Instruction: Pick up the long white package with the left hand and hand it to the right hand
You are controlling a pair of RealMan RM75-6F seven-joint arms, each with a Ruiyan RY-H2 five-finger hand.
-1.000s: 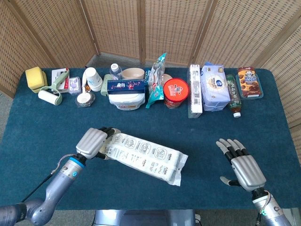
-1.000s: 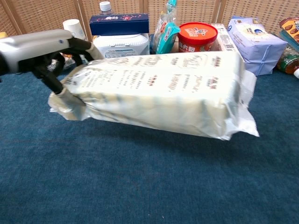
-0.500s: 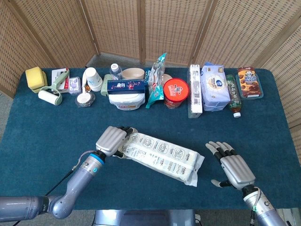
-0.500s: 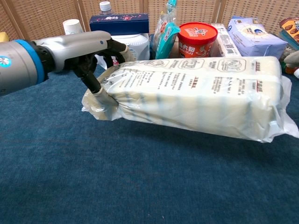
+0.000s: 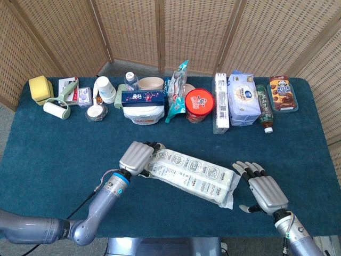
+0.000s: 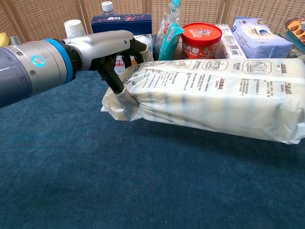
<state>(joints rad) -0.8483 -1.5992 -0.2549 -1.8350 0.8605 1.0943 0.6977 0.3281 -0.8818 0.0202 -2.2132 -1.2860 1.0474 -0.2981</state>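
Observation:
The long white package (image 5: 193, 175) (image 6: 219, 102) hangs above the blue table, lying left to right with printed panels on top. My left hand (image 5: 137, 158) (image 6: 107, 47) grips its left end, thumb on the near side. My right hand (image 5: 263, 191) is open, palm down with fingers spread, just right of the package's free end; its fingertips (image 5: 246, 168) are close to that end, and I cannot tell if they touch. The chest view does not show the right hand.
A row of goods lines the far edge: a red tub (image 5: 199, 105), a blue box (image 5: 144, 97), a white paper cup (image 5: 105, 87), a blue-white pack (image 5: 243, 98), a bottle (image 5: 264, 111), a yellow sponge (image 5: 39, 88). The table's (image 5: 53, 154) front edge runs just below both hands.
My left hand has carried the package to the right, closing most of the gap to the right hand. The right hand has moved a little left, toward the package, still spread.

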